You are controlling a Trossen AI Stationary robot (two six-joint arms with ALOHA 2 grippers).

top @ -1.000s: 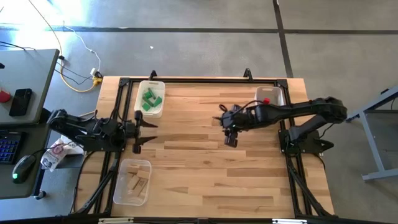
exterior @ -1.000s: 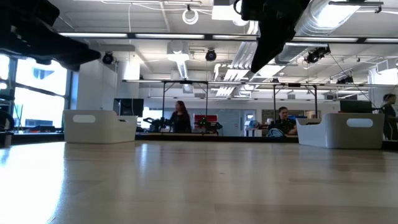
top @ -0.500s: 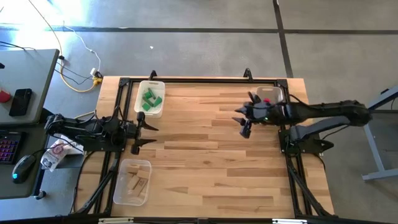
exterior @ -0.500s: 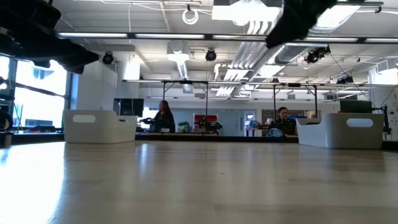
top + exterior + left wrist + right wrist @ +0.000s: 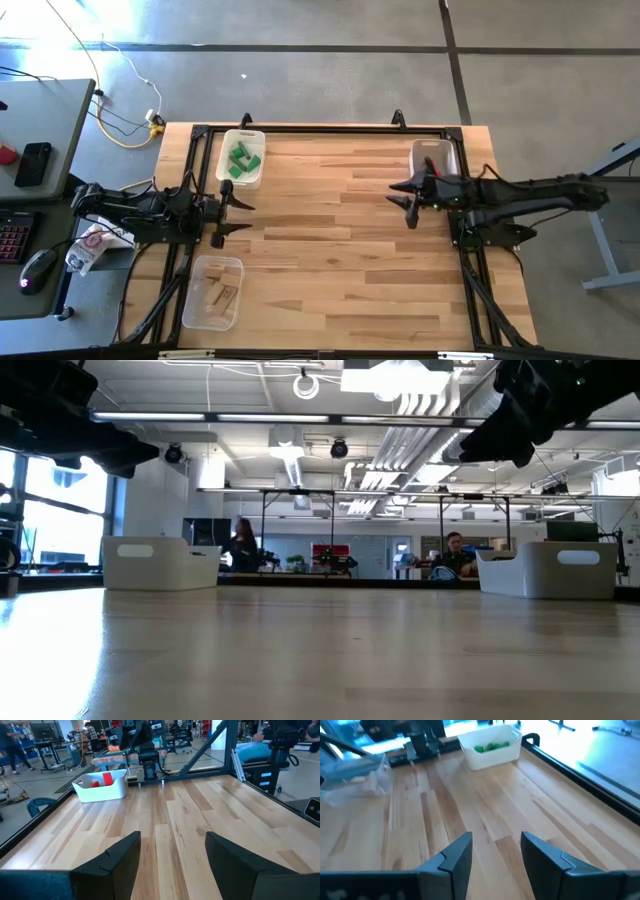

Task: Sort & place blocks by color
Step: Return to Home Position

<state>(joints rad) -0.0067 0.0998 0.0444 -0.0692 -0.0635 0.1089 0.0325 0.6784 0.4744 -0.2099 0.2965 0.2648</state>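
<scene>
**Blocks all binned, both pincers empty**

Green blocks (image 5: 241, 160) lay in the white bin (image 5: 243, 133) at the far left. Red blocks (image 5: 428, 162) lay in the right-hand bin (image 5: 433, 145) at the far right, and plain wood blocks (image 5: 222, 296) in the clear bin (image 5: 215, 262) at the near left. My right pincer (image 5: 401, 203) hung over the table (image 5: 330, 260), fingers apart and holding nothing. It pointed across toward my left pincer (image 5: 230, 210), likewise spread, at the left edge. The right-hand bin stood just beside my right wrist, on its far side. I judged that a straight pull back along the arm's own line would pass it untouched.
</scene>
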